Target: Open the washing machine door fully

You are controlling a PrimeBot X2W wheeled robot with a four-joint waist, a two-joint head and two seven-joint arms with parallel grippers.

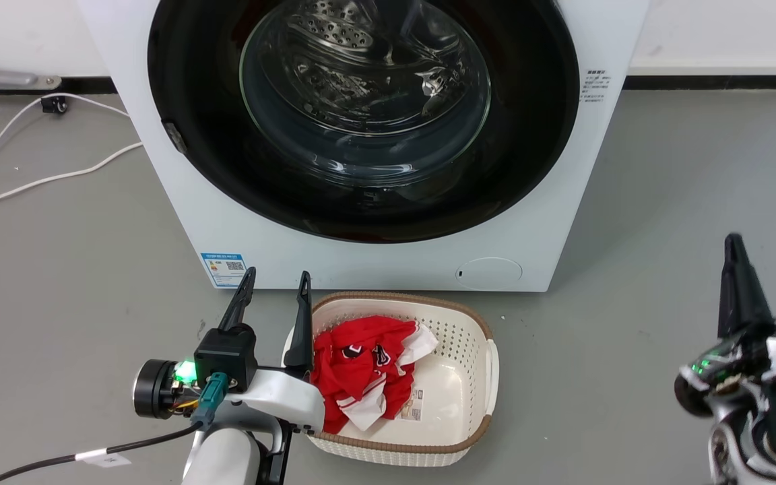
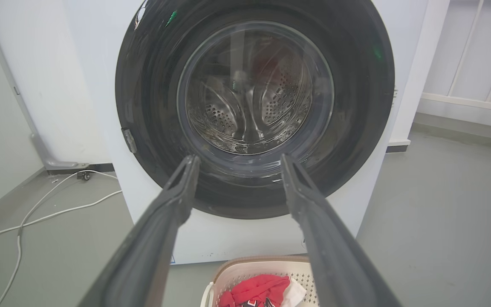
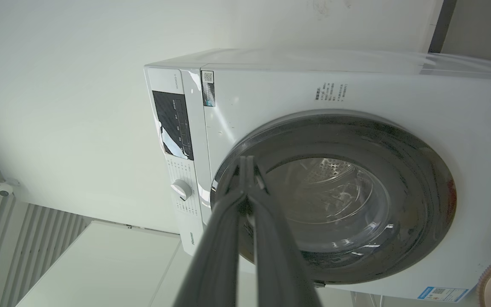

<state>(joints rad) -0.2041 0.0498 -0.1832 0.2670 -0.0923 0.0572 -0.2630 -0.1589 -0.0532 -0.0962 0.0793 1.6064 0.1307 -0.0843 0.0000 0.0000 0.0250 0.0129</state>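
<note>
Now, step in hand: the approach. The door lies shut against the front and neither gripper touches it, so I judge none of the opening is done.
Next move: probably reach the small grey tab (image 1: 174,137) at the ring's left edge, catch the rim there and swing the door out on a wide arc. The hinge side cannot be told.
Washing machine (image 1: 536,236): boxy, smooth white front, filling the upper centre of the head view.
Washing machine door (image 1: 192,101): broad round disc of glossy black, nearly as wide as the machine, upper centre.
Glass bowl (image 1: 364,94): clear dome in the door's middle, with perforated steel drum showing through.
Laundry basket (image 1: 455,337): white perforated plastic with a brown woven rim, rounded corners, on the grey floor just before the machine, lower centre.
Garment (image 1: 354,377): red and white cloth, crumpled in the basket's left half.
Left gripper (image 1: 278,273): lower left, long dark fingers spread wide with nothing between, aimed at the door's lower part but apart from it.
Right gripper (image 1: 733,242): lower right, fingers pressed together, empty, well apart from the door.
Cable (image 1: 44,180): thin white cord looping over the floor at the left.
</note>
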